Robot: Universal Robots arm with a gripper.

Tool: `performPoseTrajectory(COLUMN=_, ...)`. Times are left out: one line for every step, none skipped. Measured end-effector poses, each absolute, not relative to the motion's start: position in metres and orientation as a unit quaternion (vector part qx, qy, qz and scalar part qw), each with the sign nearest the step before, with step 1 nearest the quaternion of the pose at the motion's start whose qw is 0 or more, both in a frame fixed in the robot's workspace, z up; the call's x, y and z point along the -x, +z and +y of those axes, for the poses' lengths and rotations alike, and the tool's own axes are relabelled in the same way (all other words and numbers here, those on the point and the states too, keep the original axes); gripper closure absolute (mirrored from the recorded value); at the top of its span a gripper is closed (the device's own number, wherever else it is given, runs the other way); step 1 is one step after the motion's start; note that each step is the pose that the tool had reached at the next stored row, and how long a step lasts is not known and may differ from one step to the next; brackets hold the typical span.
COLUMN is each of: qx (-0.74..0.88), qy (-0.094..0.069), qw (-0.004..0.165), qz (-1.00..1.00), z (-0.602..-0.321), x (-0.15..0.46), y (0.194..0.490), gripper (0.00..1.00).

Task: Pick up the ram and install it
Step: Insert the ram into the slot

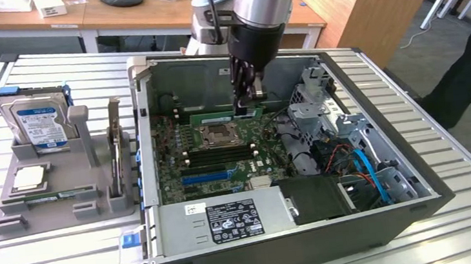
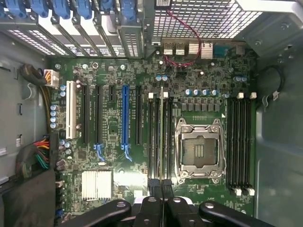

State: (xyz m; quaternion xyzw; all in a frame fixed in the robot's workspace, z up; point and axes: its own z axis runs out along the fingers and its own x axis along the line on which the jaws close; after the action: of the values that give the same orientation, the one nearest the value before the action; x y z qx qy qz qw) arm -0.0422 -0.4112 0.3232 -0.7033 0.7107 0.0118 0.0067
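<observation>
Claw (image 2: 161,184) pinching edge-on ram (image 2: 162,127), second ram (image 1: 45,199) in tray (image 1: 67,179)

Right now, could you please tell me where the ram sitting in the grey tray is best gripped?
Take the spare ram at the middle of its top edge, pinching its two flat faces and coming straight down. It seems to stand on edge, low in the grey tray, so only that edge is free. The claw is shut on the other ram.
</observation>
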Motion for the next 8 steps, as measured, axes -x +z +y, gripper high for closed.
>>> performPoseTrajectory(qx=0.703, qy=0.012, qw=0.007, qz=0.711, z=-0.411, x=0.042, y=0.322, gripper=0.88)
performPoseTrajectory(qx=0.703, qy=0.012, qw=0.007, qz=0.711, z=-0.411, x=0.043, y=0.321, gripper=0.88)
performPoseTrajectory(qx=0.703, qy=0.012, qw=0.007, qz=0.711, z=-0.411, x=0.043, y=0.319, gripper=0.88)
performPoseTrajectory(qx=0.703, qy=0.011, qw=0.007, qz=0.711, z=-0.411, x=0.043, y=0.318, gripper=0.88)
performPoseTrajectory(qx=0.703, qy=0.011, qw=0.007, qz=0.711, z=-0.411, x=0.043, y=0.316, gripper=0.88)
performPoseTrajectory(qx=0.703, qy=0.011, qw=0.007, qz=0.711, z=-0.411, x=0.044, y=0.315, gripper=0.88)
performPoseTrajectory(qx=0.703, qy=0.011, qw=0.007, qz=0.711, z=-0.411, x=0.044, y=0.313, gripper=0.88)
performPoseTrajectory(qx=0.703, qy=0.011, qw=0.007, qz=0.711, z=-0.411, x=0.044, y=0.312, gripper=0.88)
